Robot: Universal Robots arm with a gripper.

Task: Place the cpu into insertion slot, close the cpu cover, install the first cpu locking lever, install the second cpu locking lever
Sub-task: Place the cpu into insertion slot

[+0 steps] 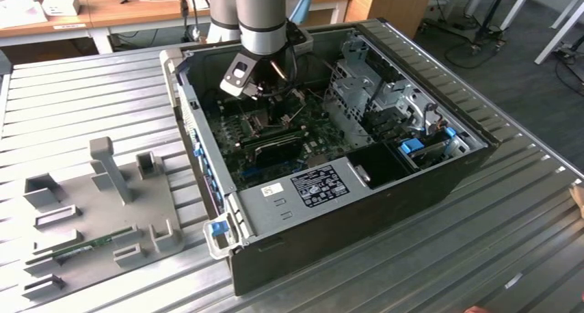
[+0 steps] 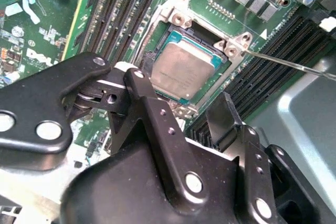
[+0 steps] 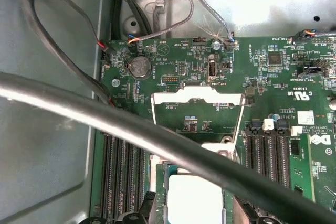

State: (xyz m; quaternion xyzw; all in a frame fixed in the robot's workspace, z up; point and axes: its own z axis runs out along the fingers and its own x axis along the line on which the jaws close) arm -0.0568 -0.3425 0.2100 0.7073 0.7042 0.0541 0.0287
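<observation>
While your end effector [image 2: 181, 88] hangs wide and empty above the cpu [image 2: 184, 69] resting in the insertion slot [image 2: 173, 22], press the open cpu cover [image 3: 198, 94] down squarely.

In the second wrist view the black metal gripper [image 2: 181, 92], its fingers [image 2: 152, 114] parted, is covering the near rim of the dark, silver-edged insertion slot [image 2: 176, 20] and much of the green circuit board [image 2: 52, 30]. In the first wrist view a thick, blurred grey cable [image 3: 105, 111] is crossing over the thin silver cpu cover [image 3: 198, 94]. The picture's edge is cutting off the pale silver-beige square cpu [image 3: 194, 198]. In the exterior view the grey robot arm [image 1: 264, 19] is reaching into the black computer case [image 1: 365, 217], and what is lying under it is too small and dark to tell.
</observation>
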